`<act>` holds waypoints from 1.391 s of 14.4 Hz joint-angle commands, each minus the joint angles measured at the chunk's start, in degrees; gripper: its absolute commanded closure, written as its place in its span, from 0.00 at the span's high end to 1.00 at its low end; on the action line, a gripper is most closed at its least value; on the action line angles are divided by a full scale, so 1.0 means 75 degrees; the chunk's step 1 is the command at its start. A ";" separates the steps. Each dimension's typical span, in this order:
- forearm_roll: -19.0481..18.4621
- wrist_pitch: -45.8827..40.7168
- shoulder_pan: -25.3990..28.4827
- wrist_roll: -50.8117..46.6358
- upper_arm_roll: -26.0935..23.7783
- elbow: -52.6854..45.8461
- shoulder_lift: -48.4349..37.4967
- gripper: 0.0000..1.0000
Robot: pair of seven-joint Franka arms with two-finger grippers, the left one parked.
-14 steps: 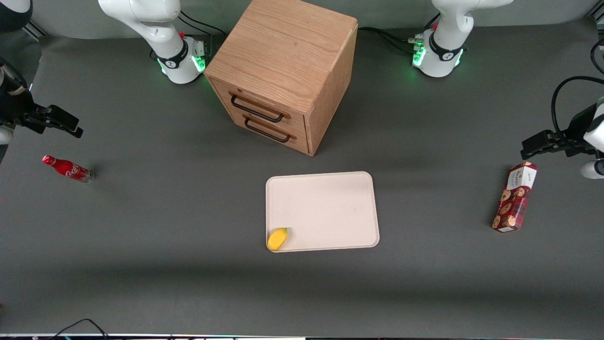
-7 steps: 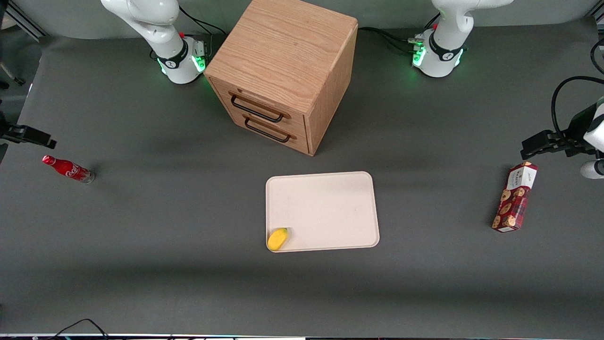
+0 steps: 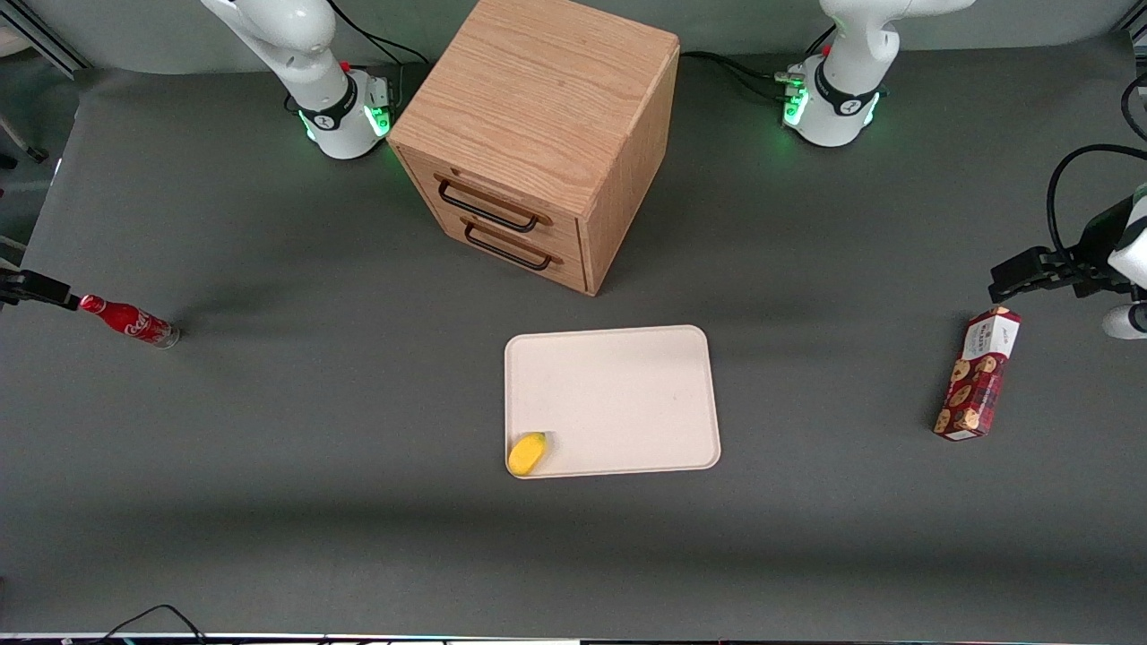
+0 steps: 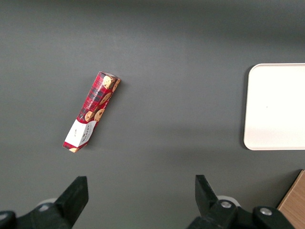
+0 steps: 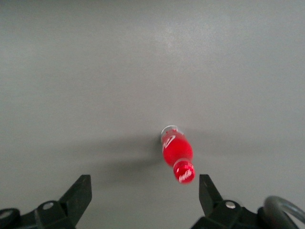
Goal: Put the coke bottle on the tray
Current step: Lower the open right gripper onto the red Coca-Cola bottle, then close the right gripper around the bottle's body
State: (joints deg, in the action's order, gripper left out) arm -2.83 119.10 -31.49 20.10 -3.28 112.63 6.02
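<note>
- Front view: the right arm's black two-finger gripper (image 3: 36, 288) is sliding out toward the working arm's end of the table. A sec ago it was hanging higher and farther from the camera than the bottle; now only its tip is showing at the frame edge, just beside the red cap. The small slim red coke bottle w/ white script and silvery base (image 3: 131, 322) is sitting where it was, on the dark grey table (image 3: 358, 537), untouched. The flat pale cream rectangular tray w/ rounded corners (image 3: 618, 394) is well apart from it, mid-table, in front of the oak two-drawer wooden cabinet (image 3: 538, 134). A small yellow fruit-shaped piece (image 3: 527, 452) is taking up one tray corner nearest the camera; the rest looks free.
- Left wrist view: nothing is changing. The red-and-white cookie box (image 4: 91, 111) is lying on the mat, tray edge showing.
- Right wrist view: the gripper (image 5: 145, 193) is looking down on the bottle (image 5: 177, 152), fingers spread wide w/ nothing between them, cap lying between the two tips.
- Meaning, imo: the arm is lining up over the bottle; approach nearly done, grasp not begun, carry to the tray all ahead.
</note>
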 commanded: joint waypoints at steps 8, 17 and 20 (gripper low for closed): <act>-0.0056 0.1861 -0.0687 0.0742 0.0016 0.1225 0.0534 1.00; -0.0067 0.2213 -0.0816 0.0918 0.0016 0.1343 0.0792 0.34; -0.0067 0.2202 -0.0793 0.0894 0.0004 0.1331 0.0827 0.01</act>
State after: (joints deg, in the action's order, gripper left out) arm -2.86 134.88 -37.09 25.73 -2.89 122.36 12.19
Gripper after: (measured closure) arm 0.604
